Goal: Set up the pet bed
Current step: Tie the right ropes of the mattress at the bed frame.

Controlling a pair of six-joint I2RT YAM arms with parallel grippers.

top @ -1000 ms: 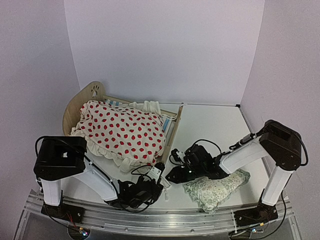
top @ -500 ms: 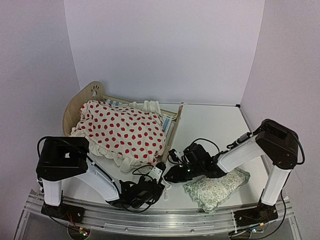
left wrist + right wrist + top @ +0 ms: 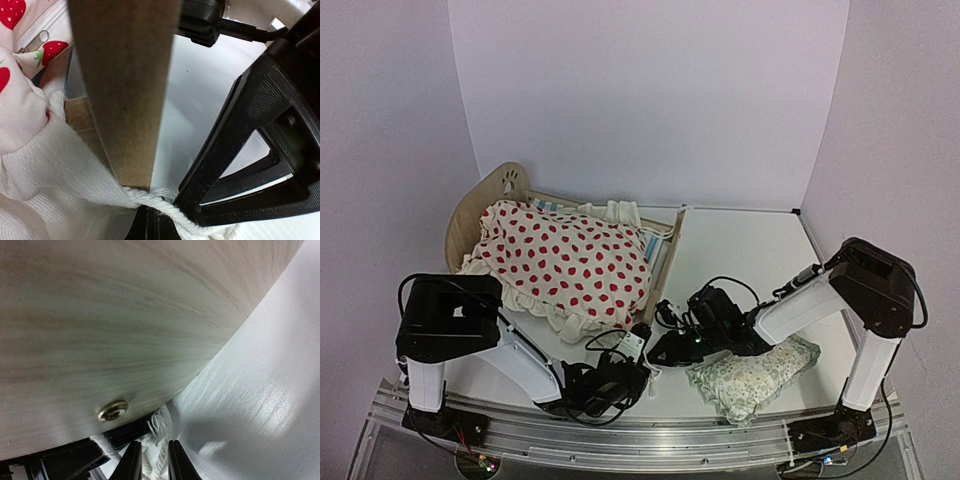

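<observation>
Beside the pet bed (image 3: pixel 480 205), right tool (image 3: pixel 658 355) (fingers (image 3: pixel 131 464) nearly together) edged closer.

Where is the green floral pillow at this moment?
In the top view, the green floral pillow lies on the table at the near right, just in front of the right arm and to the right of the pet bed, not on it.
</observation>
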